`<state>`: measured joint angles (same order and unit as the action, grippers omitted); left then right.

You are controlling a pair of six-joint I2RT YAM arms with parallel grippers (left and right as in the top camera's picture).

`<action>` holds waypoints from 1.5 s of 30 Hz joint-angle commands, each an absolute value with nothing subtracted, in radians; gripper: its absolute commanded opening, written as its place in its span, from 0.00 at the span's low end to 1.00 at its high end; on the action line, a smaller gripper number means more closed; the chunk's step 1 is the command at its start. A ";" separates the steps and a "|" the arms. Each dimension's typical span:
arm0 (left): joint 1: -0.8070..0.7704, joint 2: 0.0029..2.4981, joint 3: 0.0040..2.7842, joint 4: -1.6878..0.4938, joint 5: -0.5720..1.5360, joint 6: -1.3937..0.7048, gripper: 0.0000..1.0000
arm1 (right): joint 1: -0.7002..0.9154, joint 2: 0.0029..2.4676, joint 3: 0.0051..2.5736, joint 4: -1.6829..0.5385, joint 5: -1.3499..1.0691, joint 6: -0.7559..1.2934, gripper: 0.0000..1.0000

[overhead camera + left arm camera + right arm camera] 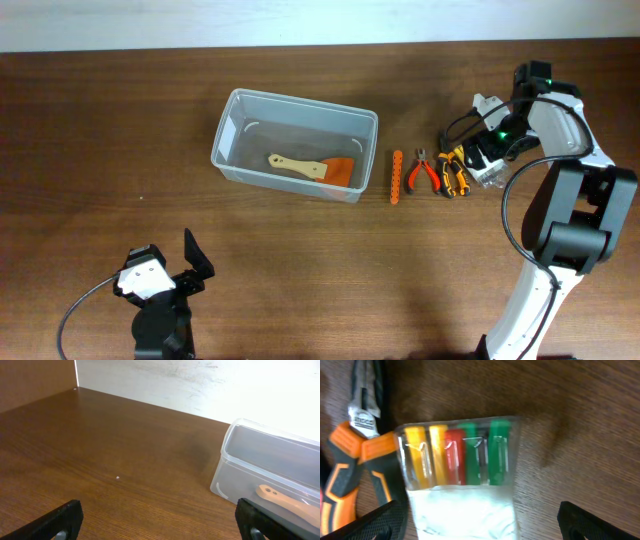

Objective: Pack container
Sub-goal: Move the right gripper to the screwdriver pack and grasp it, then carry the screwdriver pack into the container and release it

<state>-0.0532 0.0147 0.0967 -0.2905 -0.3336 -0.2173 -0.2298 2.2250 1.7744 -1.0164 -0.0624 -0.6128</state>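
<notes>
The clear plastic container (293, 145) sits at the table's middle and holds an orange spatula with a wooden handle (312, 167); its corner shows in the left wrist view (270, 465). My left gripper (160, 522) is open and empty near the front left (165, 275), apart from the container. My right gripper (482, 522) is open, its fingers either side of a small clear box of coloured bits (460, 460) at the right (487, 165). To the container's right lie an orange bar (396, 177), red pliers (421, 170) and orange-black pliers (453, 170).
The orange-black pliers (350, 455) lie right beside the small box. A white wall edge runs along the table's back (300, 20). My right arm's base (560, 250) stands at the right front.
</notes>
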 commanded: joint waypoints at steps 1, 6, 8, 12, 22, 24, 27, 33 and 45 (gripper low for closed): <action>-0.057 0.010 0.093 -0.292 -0.337 -0.208 0.99 | -0.232 2.240 1.765 -1.017 -0.009 -0.632 0.98; -0.057 0.010 0.093 -0.292 -0.337 -0.208 0.99 | -0.230 2.283 1.765 -1.017 -0.014 -0.620 0.89; -0.057 0.010 0.093 -0.292 -0.337 -0.208 0.99 | -0.229 2.300 1.765 -1.018 -0.015 -0.599 0.86; -0.057 0.010 0.093 -0.292 -0.337 -0.208 0.99 | -0.229 2.315 1.765 -1.020 -0.018 -0.586 0.76; -0.057 0.010 0.093 -0.292 -0.337 -0.208 0.99 | -0.229 2.291 1.809 -1.026 -0.058 -0.413 0.58; -0.057 0.010 0.093 -0.292 -0.337 -0.208 0.99 | -0.229 2.276 1.857 -1.047 -0.080 -0.356 0.56; -0.057 0.010 0.093 -0.292 -0.337 -0.208 0.99 | -0.228 2.252 1.950 -1.100 -0.130 -0.297 0.55; -0.057 0.010 0.093 -0.292 -0.337 -0.208 0.99 | -0.171 2.202 2.215 -1.259 -0.245 -0.221 0.43; -0.057 0.010 0.093 -0.292 -0.337 -0.208 0.99 | 0.330 2.192 2.520 -1.383 -0.265 -0.314 0.38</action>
<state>-0.0532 0.0147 0.0967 -0.2909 -0.3336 -0.2173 0.1936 2.1845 2.5122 -1.4006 -0.2825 -0.2440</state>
